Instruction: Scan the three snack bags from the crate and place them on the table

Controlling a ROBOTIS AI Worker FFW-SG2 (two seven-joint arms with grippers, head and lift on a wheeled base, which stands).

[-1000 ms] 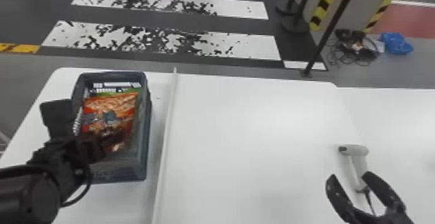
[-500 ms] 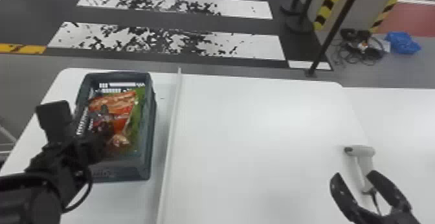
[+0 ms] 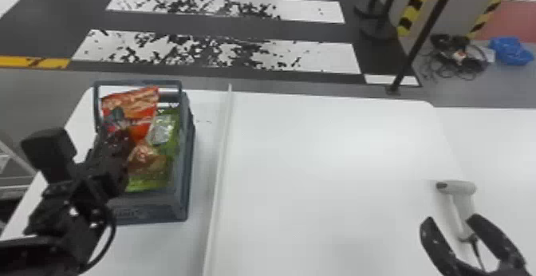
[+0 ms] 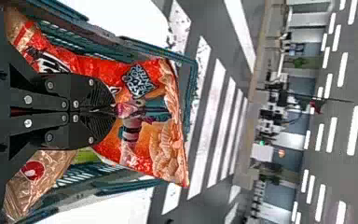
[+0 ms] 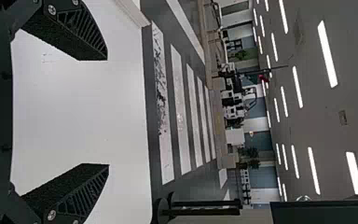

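While the left tool (image 4: 113,111) pinches the red bag (image 4: 91,67) at the crate (image 3: 159,207), the right tool (image 5: 107,112) gapes empty; all scanning and placing apparently remain.

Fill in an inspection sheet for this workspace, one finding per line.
Surface: white table, a white strip running across it; faint marks beside the strip.
Job's things: red-orange bag gripped at the crate; green bag and brownish bag inside; scanner lying on the table.
Clutter: blue item on the floor beyond.
Left tool: shut on the red-orange bag.
Right tool: open, near the scanner.
Cables: scanner cord by the right tool; tangled cables on the floor.
Surroundings: striped floor markings, dark posts.
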